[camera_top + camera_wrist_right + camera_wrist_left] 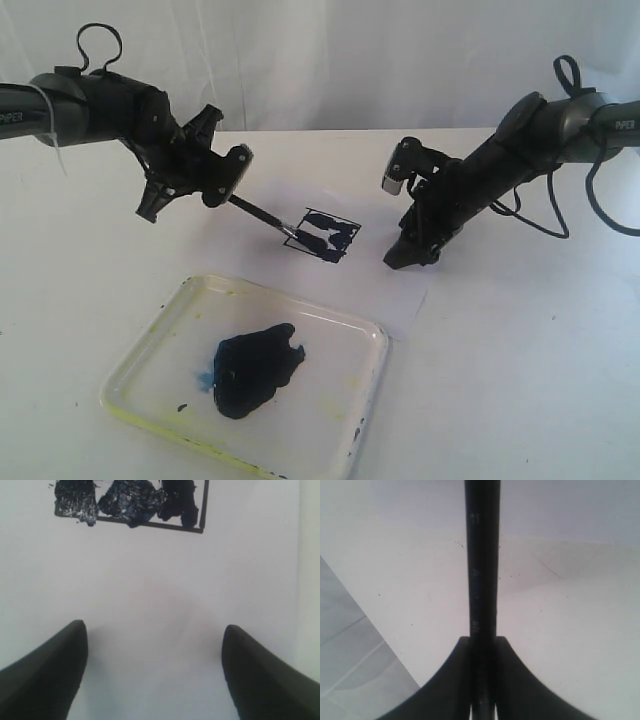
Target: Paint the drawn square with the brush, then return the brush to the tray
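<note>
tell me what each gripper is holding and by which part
The left gripper is shut on the brush, gripping its dark handle well back from the bristles. The right gripper is open and holds nothing.

The white table (pixel 520 380) fills the frame. A clear tray (pixel 330 400) lies on it at lower centre-left. A white paper sheet (pixel 370 280) lies at centre, just above the tray.

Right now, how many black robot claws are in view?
2. The left gripper clamps the thin dark-handled brush at the black-outlined drawn square; the right gripper stands open beside that square.
</note>
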### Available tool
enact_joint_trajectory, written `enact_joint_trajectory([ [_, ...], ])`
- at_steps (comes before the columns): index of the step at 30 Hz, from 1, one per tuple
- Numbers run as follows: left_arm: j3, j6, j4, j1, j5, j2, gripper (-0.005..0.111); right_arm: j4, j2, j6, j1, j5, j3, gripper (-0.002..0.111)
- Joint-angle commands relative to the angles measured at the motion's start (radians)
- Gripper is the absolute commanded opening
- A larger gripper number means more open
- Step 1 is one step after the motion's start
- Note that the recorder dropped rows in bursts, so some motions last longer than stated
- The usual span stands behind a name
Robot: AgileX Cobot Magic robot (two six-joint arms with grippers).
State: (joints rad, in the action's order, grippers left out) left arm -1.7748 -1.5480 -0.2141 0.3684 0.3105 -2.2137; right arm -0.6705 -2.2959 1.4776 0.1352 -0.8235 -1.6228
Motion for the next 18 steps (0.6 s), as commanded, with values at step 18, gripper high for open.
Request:
enact_joint_trajectory([
  [18,0.006,0.004,-0.007,-0.015,0.049,0.002,0.000,0.094,-0.041,-0.042,-0.002,0.001,0.018,0.070],
])
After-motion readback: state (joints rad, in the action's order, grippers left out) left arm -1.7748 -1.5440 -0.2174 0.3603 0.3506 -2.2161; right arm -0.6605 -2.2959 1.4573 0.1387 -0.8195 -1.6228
